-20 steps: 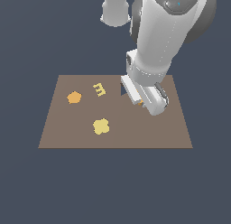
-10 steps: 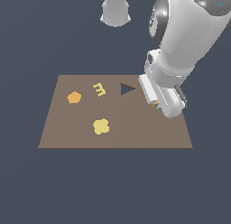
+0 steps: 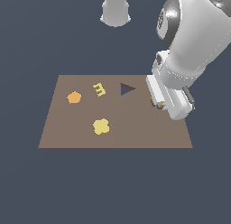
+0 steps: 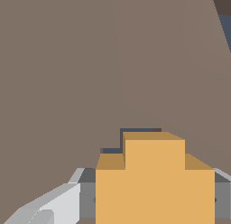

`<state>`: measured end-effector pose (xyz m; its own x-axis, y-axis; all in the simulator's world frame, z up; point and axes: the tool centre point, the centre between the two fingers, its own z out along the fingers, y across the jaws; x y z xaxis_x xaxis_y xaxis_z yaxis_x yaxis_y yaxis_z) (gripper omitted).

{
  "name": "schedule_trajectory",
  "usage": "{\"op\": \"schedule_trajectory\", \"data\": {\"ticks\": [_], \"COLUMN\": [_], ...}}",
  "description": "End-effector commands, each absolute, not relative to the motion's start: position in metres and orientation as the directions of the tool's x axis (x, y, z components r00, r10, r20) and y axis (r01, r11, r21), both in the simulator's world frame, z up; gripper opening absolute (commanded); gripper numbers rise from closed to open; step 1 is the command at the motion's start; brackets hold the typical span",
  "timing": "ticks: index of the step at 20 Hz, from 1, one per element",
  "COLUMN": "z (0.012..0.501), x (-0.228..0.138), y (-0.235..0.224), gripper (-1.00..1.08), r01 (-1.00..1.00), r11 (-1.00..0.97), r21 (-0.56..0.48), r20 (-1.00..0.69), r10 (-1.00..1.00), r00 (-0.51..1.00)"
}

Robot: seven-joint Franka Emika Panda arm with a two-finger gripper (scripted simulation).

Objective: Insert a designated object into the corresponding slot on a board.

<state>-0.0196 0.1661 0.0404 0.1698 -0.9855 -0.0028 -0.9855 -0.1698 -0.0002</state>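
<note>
My gripper (image 3: 159,102) hangs low over the brown board (image 3: 135,128) near its edge on the exterior view's right. It is shut on the orange cross-shaped block (image 4: 154,173); grey fingers (image 4: 85,196) show on both sides of the block in the wrist view. In the exterior view only a sliver of the orange cross (image 3: 157,102) peeks out under the hand. A dark stepped edge (image 4: 135,130) lies on the board just past the block. It may be the slot's rim, but most of the slot is hidden by the block and the hand.
On the board lie an orange pentagon (image 3: 74,97), a yellow E-shaped piece (image 3: 99,89) and a pale-yellow clover piece (image 3: 101,126). A dark triangular cutout (image 3: 127,89) sits left of my gripper. The robot's base (image 3: 115,8) stands beyond the board.
The arm has swung toward the exterior view's right with the orange cross in its grip, uncovering the triangular cutout. The loose pieces have not moved.
</note>
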Motion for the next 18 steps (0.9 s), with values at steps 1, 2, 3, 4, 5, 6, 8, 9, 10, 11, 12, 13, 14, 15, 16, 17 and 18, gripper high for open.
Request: {"op": "schedule_trajectory", "data": {"ticks": [1, 2, 3, 4, 5, 6, 8, 9, 10, 11, 12, 13, 14, 15, 16, 17, 18], "z": [0.041, 0.040, 0.040, 0.039, 0.037, 0.034, 0.031, 0.031, 0.031, 0.031, 0.031, 0.031, 0.031, 0.031, 0.031, 0.031, 0.031], "x": [-0.019, -0.019, -0.019, -0.019, -0.019, -0.019, -0.019, -0.019, -0.019, -0.019, -0.019, -0.019, -0.019, -0.019, -0.019, -0.019, -0.019], "y": [0.167, 0.166, 0.167, 0.167, 0.167, 0.166, 0.166, 0.167, 0.167, 0.167, 0.167, 0.167, 0.167, 0.167, 0.167, 0.167, 0.167], "gripper": [-1.00, -1.00, -1.00, -1.00, -1.00, -1.00, -1.00, -1.00, 1.00, 1.00, 1.00, 1.00, 1.00, 1.00, 1.00, 1.00, 1.00], "r01": [-0.986, -0.986, -0.986, -0.986, -0.986, -0.986, -0.986, -0.986, -0.986, -0.986, -0.986, -0.986, -0.986, -0.986, -0.986, -0.986, -0.986], "r11": [-0.166, -0.168, -0.168, -0.168, -0.167, -0.166, -0.165, -0.165, -0.165, -0.165, -0.165, -0.165, -0.165, -0.165, -0.165, -0.165, -0.165], "r21": [-0.001, 0.000, 0.000, 0.000, 0.000, 0.000, 0.000, 0.000, 0.000, 0.000, 0.000, 0.000, 0.000, 0.000, 0.000, 0.000, 0.000], "r20": [-0.003, -0.003, -0.003, -0.003, -0.002, -0.002, -0.001, -0.001, -0.001, -0.001, -0.001, -0.001, -0.001, -0.001, -0.001, -0.001, -0.001], "r10": [-0.986, -0.986, -0.986, -0.986, -0.986, -0.986, -0.986, -0.986, -0.986, -0.986, -0.986, -0.986, -0.986, -0.986, -0.986, -0.986, -0.986], "r00": [0.166, 0.168, 0.168, 0.168, 0.167, 0.166, 0.165, 0.165, 0.165, 0.165, 0.165, 0.165, 0.165, 0.165, 0.165, 0.165, 0.165]}}
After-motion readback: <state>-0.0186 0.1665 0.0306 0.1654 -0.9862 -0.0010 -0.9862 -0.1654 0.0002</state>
